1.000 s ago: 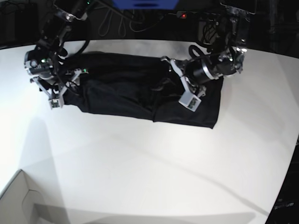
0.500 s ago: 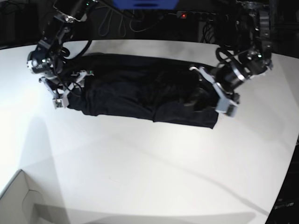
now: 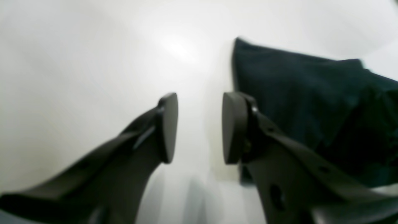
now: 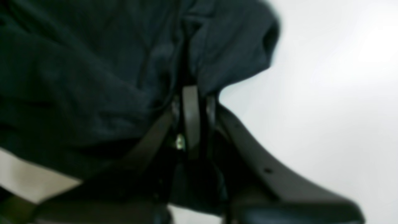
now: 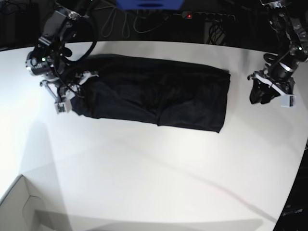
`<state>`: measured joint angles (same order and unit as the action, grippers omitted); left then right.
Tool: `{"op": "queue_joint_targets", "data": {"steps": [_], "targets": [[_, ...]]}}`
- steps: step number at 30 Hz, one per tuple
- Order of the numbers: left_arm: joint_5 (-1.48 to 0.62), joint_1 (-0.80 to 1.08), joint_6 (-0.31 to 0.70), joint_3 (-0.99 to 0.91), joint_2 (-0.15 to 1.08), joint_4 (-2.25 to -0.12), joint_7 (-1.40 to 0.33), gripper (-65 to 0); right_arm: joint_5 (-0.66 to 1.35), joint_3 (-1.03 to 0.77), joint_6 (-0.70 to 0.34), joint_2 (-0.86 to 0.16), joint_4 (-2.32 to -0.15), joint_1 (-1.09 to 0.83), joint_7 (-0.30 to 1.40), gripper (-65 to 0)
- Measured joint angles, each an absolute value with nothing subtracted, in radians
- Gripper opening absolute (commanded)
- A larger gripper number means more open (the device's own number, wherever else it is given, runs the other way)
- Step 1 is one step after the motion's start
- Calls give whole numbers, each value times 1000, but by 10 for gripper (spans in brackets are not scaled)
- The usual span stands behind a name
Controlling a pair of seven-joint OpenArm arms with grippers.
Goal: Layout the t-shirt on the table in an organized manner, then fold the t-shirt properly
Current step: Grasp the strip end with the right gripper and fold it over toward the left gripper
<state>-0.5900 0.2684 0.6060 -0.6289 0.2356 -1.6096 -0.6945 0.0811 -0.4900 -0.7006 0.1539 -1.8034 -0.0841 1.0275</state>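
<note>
Nearest the base camera, the glossy white table (image 5: 144,173) lies bare apart from a white box (image 5: 19,207) at its front corner; farther back the black t-shirt (image 5: 159,96) stretches across it as a long band, already doubled lengthwise by the look of it, with a crease running through the middle. At the band's end on the base view's left, the right gripper (image 5: 65,98) has its jaws pressed together on the cloth: the right wrist view shows the fingers (image 4: 190,118) clamped with a bunched fold of the t-shirt (image 4: 93,77) gathered between and over them. Well apart from the other end, the left gripper (image 5: 269,94) hangs over bare table, its pads (image 3: 168,127) partly spread with nothing between them; the shirt's edge (image 3: 295,93) lies just beside one pad in that wrist view. Judging by this, the folding is under way, and the step in hand seems to be taking hold of one end to bring it over. Next, the right arm would likely need to lift that end cleanly and carry it toward the opposite end, while the left either pins or grasps its own side so the band does not drag.
</note>
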Motion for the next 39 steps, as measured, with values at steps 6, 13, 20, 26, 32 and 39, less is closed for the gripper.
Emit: {"op": "queue_joint_targets", "data": {"steps": [6, 13, 20, 26, 32, 39], "targets": [[-589, 268, 606, -626, 234, -1582, -696, -416, 94, -297, -695, 157, -1948, -106, 1013, -650], [-593, 231, 607, -625, 235, -1576, -689, -416, 87, -82, -695, 154, -1957, -111, 1013, -650], [-589, 247, 607, -625, 235, -1570, -697, -416, 86, 139, -695, 150, -1956, -75, 958, -650], [-585, 297, 606, -626, 235, -1595, -700, -416, 91, 304, -695, 150, -1885, -5, 882, -650], [-595, 338, 607, -627, 236, -1647, -691, -416, 87, 306, -663, 147, -1716, 81, 823, -650], [-589, 348, 609, -627, 236, -1648, -696, -416, 86, 360, -657, 146, -1616, 139, 765, -650]]}}
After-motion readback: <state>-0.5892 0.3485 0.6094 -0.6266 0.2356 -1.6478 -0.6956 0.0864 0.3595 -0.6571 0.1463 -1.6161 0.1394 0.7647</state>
